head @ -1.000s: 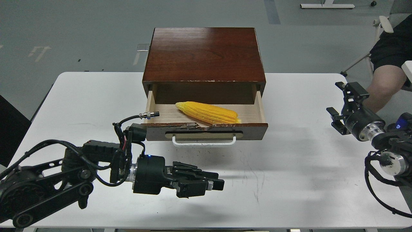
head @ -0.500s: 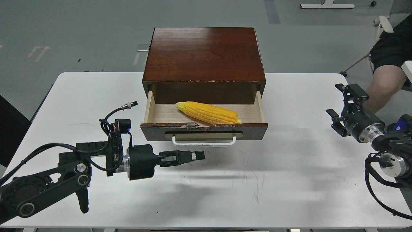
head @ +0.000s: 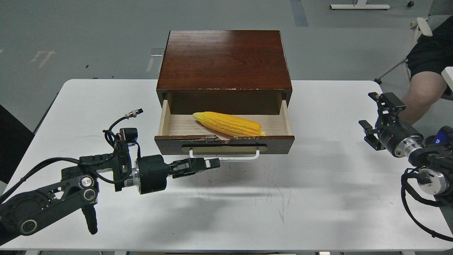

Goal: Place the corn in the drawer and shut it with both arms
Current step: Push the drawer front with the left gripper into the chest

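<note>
The drawer [head: 279, 144] stands pulled out of the dark wood cabinet [head: 224, 60], showing its pale wood floor. The corn [head: 228, 124] lies inside it, slanted, its thick end resting by the front board. My left gripper [head: 212, 163] is shut and empty, pointing right, its tips just below and left of the white bar handle [head: 244, 158], close in front of the drawer front. My right gripper [head: 376, 114] is open and empty, held above the table's right edge, far right of the drawer.
The white table [head: 318, 198] carries the cabinet at its back middle. A seated person's leg [head: 423, 92] and a chair are beyond the right edge. Loose cables [head: 120, 124] stick up from my left wrist, left of the drawer.
My left gripper has moved forward and down toward the drawer front and rolled on its wrist, now showing a narrow profile under the handle. The right arm, the drawer and the corn have stayed still.
</note>
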You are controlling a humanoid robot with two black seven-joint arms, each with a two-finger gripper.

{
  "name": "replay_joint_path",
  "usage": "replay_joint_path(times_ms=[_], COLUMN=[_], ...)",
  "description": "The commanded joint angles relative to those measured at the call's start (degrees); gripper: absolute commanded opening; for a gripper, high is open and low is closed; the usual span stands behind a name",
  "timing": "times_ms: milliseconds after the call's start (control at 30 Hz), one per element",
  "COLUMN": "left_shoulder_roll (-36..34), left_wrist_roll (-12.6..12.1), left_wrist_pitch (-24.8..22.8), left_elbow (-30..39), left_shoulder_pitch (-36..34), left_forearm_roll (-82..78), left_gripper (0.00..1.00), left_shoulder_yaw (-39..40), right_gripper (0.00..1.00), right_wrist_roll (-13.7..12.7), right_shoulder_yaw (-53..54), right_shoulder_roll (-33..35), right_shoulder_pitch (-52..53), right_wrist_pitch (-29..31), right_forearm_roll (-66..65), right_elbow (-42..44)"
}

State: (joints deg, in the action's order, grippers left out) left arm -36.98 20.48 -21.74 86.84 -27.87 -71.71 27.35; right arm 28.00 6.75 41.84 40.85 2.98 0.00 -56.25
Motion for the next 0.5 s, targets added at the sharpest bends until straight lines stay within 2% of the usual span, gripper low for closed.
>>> replay_joint_path(times_ms=[0, 467], left_shoulder_roll=[-0.20, -0.20], left_wrist_roll=[0.00, 0.00], left_wrist_pitch=[-0.32, 0.38], left_elbow=[0.00, -1.14], left_shoulder_pitch=[-0.08, -0.08], left_forearm_roll=[-0.09, -0.18], left_gripper=[0.00, 0.00], left_shoulder_yaw=[-0.19, 0.16], right_gripper=[1.00, 1.00], right_wrist_roll=[0.00, 0.00], right_shoulder_yaw=[0.01, 0.01], right_shoulder_roll=[0.00, 0.09], right_shoulder_pitch=[-0.07, -0.07], right_wrist_pitch=[0.01, 0.01], right_forearm_roll=[0.08, 0.08], right_elbow=[0.09, 0.00])
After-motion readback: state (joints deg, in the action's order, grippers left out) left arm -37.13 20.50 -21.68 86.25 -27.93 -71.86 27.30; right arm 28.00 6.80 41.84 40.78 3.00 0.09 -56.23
